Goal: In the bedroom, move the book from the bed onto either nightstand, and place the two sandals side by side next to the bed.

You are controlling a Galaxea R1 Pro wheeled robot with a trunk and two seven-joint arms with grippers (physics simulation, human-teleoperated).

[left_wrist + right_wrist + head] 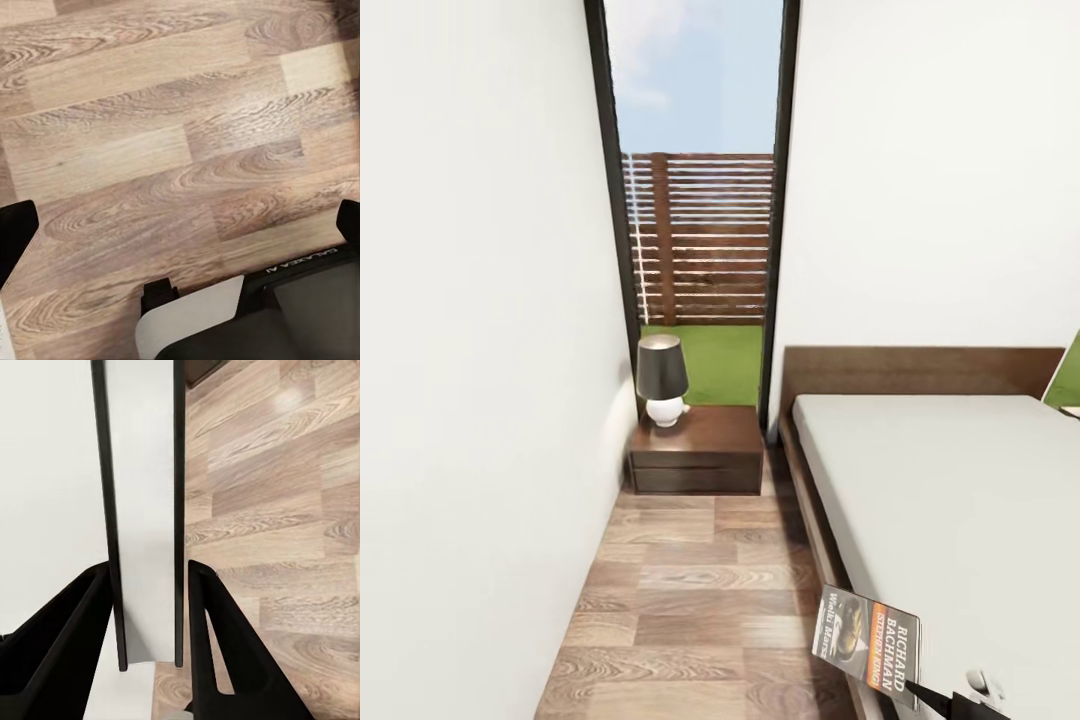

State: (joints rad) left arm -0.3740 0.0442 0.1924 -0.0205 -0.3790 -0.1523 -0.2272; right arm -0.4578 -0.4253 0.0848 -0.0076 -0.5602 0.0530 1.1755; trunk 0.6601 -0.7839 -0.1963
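Head view: book [868,638] lower right, cover readable — right hand [150,619] grips it edge-on.
Left hand [180,240]: empty — only floor between the fingertips.

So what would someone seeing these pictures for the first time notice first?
Probably the book with Richard Bachman on its cover, held up at the near edge of the bed in the right tool. Next, the black-shaded lamp on the nightstand under the tall window.

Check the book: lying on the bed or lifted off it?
Lifted. The right gripper clamps the book, which hangs tilted past the bed edge.
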